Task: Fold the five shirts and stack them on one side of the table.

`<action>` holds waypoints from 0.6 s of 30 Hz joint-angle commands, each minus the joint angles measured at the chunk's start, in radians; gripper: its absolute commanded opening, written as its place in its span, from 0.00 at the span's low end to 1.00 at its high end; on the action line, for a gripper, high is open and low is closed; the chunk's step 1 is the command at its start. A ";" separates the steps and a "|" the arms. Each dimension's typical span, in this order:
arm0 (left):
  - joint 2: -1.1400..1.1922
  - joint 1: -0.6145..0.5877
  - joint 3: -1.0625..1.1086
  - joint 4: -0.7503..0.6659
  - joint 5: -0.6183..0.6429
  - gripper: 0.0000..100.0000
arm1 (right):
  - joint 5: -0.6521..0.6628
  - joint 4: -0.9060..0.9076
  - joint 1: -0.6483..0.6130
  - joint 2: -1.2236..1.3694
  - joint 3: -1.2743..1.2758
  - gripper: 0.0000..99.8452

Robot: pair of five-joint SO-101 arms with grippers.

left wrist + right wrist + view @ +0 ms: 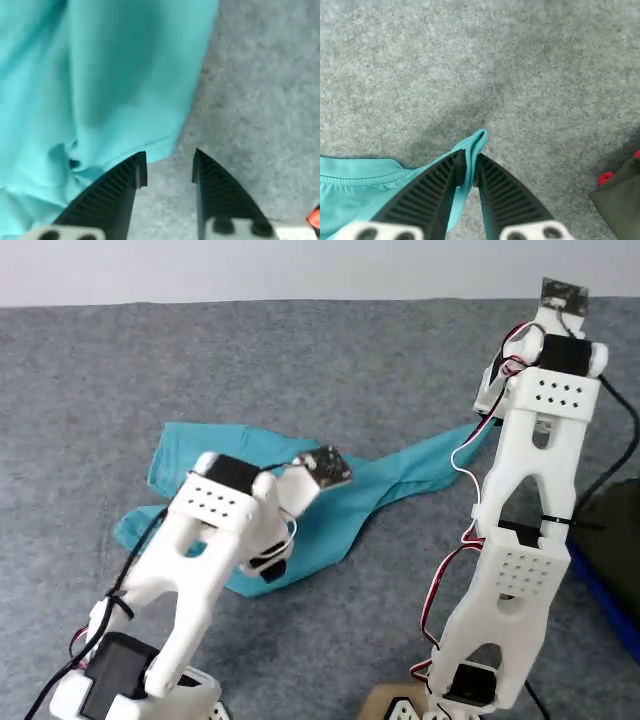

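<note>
Right fingers pinching shirt corner; left fingers apart.

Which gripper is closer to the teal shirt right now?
Right. The right gripper is shut on a corner of the teal shirt; the left gripper hangs open at the shirt's edge, gripping nothing.

The high view looks down from behind the bases of the left arm and the right arm, set well back and facing across the grey worktop toward its far edge. Each wrist view sits close above the worktop and looks down past its own gripper, the left gripper and the right gripper. All three views share the teal shirt and the grey surface beside it.
</note>
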 commanded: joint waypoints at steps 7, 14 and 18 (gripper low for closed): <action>-0.035 0.011 0.131 -0.164 -0.018 0.22 | 0.003 0.041 0.008 -0.035 -0.052 0.01; 0.000 0.008 0.225 -0.285 -0.018 0.22 | 0.003 0.041 0.008 -0.036 -0.052 0.01; 0.120 0.003 0.219 -0.334 -0.012 0.19 | 0.003 0.041 0.007 -0.062 -0.051 0.01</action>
